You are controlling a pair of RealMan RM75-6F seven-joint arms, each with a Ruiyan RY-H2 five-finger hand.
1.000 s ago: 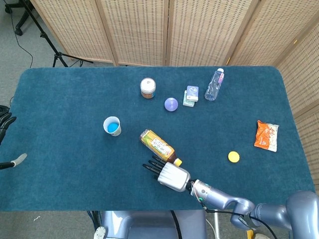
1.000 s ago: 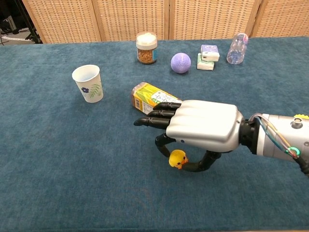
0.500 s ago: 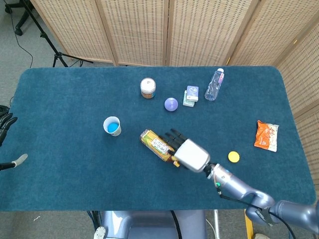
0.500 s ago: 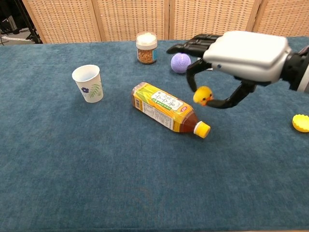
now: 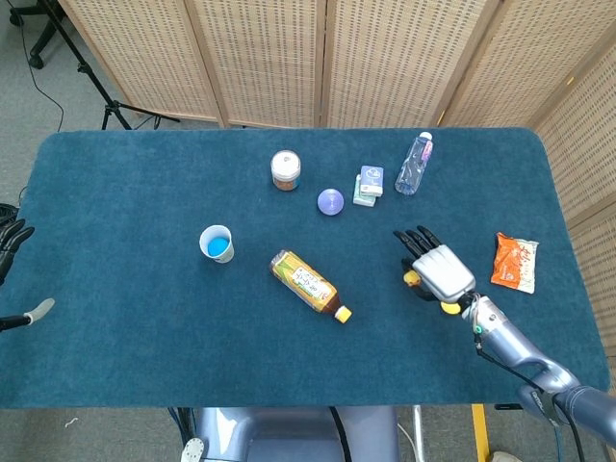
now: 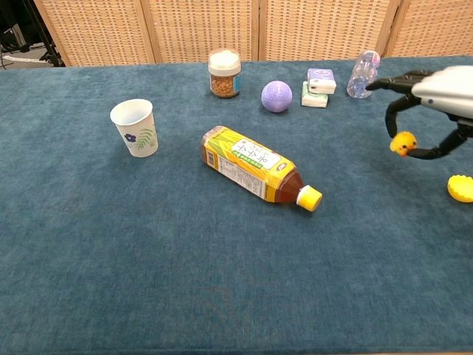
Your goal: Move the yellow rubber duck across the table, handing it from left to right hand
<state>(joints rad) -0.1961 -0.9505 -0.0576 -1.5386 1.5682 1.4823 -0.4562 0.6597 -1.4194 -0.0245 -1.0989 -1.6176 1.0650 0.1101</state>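
The small yellow rubber duck (image 6: pixel 403 143) hangs above the table at the right, pinched between the thumb and a finger of my right hand (image 6: pixel 436 92). In the head view the duck (image 5: pixel 412 278) peeks out at the left side of the right hand (image 5: pixel 438 271), which hovers right of centre with its other fingers spread. Only dark fingertips of my left hand (image 5: pixel 10 239) show at the far left edge, off the table, apart and with nothing in them.
A tea bottle (image 5: pixel 310 284) lies on its side mid-table, with a paper cup (image 5: pixel 217 243) to its left. A jar (image 5: pixel 286 169), purple ball (image 5: pixel 330 201), small boxes (image 5: pixel 368 185) and water bottle (image 5: pixel 414 164) line the back. A yellow cap (image 6: pixel 461 188) and an orange snack bag (image 5: pixel 515 262) lie near the right hand.
My right hand has carried the duck from the near centre, up over the tea bottle, and on to the right side of the table. The left hand has stayed put.
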